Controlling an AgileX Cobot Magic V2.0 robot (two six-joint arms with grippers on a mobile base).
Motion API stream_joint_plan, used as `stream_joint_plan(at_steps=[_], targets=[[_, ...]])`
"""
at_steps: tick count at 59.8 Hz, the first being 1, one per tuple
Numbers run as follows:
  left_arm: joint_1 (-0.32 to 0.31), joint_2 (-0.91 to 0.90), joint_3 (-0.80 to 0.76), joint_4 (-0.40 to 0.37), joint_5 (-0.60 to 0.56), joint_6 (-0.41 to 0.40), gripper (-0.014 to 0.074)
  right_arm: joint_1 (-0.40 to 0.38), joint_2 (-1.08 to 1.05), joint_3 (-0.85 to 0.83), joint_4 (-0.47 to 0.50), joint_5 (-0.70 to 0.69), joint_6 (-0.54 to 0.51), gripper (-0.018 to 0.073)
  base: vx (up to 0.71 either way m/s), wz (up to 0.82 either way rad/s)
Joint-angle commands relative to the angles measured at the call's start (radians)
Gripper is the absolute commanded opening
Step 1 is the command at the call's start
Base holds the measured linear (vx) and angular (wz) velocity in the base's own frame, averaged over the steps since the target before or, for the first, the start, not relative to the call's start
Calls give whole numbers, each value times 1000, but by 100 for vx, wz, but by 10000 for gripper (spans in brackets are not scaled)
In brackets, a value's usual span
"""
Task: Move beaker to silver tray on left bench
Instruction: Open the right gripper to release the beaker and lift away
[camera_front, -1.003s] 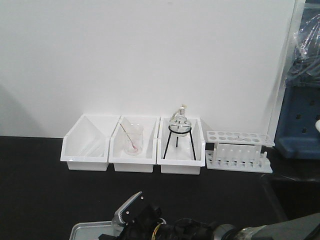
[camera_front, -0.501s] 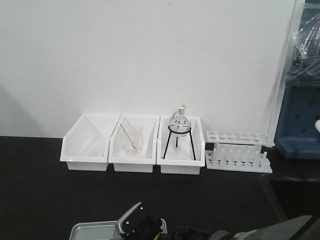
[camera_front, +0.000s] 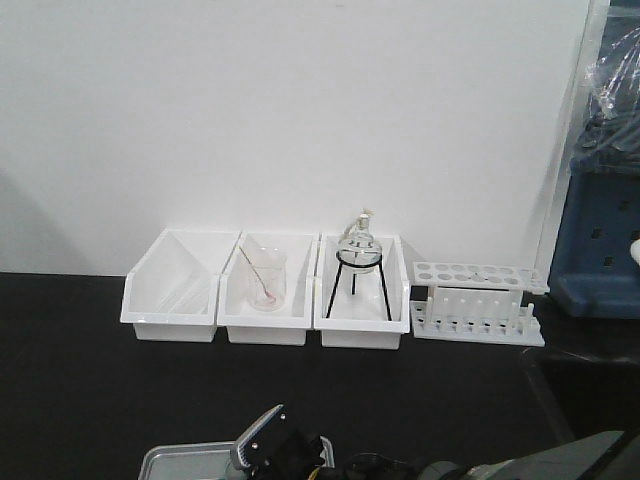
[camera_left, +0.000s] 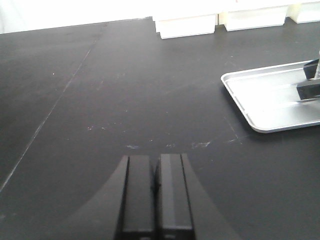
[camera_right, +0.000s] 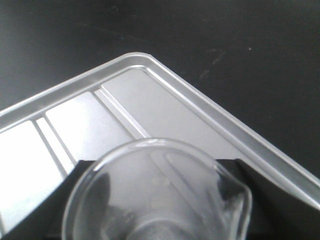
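In the right wrist view the clear beaker (camera_right: 160, 200) sits between my right gripper's (camera_right: 159, 167) black fingers (camera_right: 67, 200), which are shut on its wall. It is over the middle area of the silver tray (camera_right: 150, 100); I cannot tell whether its base touches the tray. The tray lies on the black bench (camera_left: 125, 75) and also shows in the left wrist view (camera_left: 265, 102) and at the bottom of the front view (camera_front: 185, 462). My right gripper (camera_front: 280, 450) is low at the bottom edge there. My left gripper (camera_left: 155, 190) is shut and empty, low over bare bench, left of the tray.
Three white bins (camera_front: 265, 295) stand at the back by the wall. One holds a beaker with a rod and pink residue (camera_front: 265, 280), another a flask on a black tripod (camera_front: 358, 262). A white tube rack (camera_front: 478, 300) stands to their right.
My right gripper with the beaker has sunk lower toward the tray over the last second. It has hardly moved in the last half second. The left gripper's earlier state is not shown.
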Motion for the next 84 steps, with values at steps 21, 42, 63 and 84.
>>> stream_joint_plan(at_steps=[21, 42, 63, 84], targets=[[-5, -8, 20, -3, -79, -2, 1, -1, -145, -28, 17, -105, -8, 608, 0, 0], [-5, -8, 20, -3, -79, -2, 1, -1, -393, -25, 7, 148, 109, 539, 0, 0], [-5, -8, 20, -3, -79, -2, 1, -1, -863, 206, -88, 364, 152, 169, 0, 0], [-5, -8, 20, -3, -79, -2, 1, -1, -1210, 517, -88, 365, 152, 32, 0, 0]])
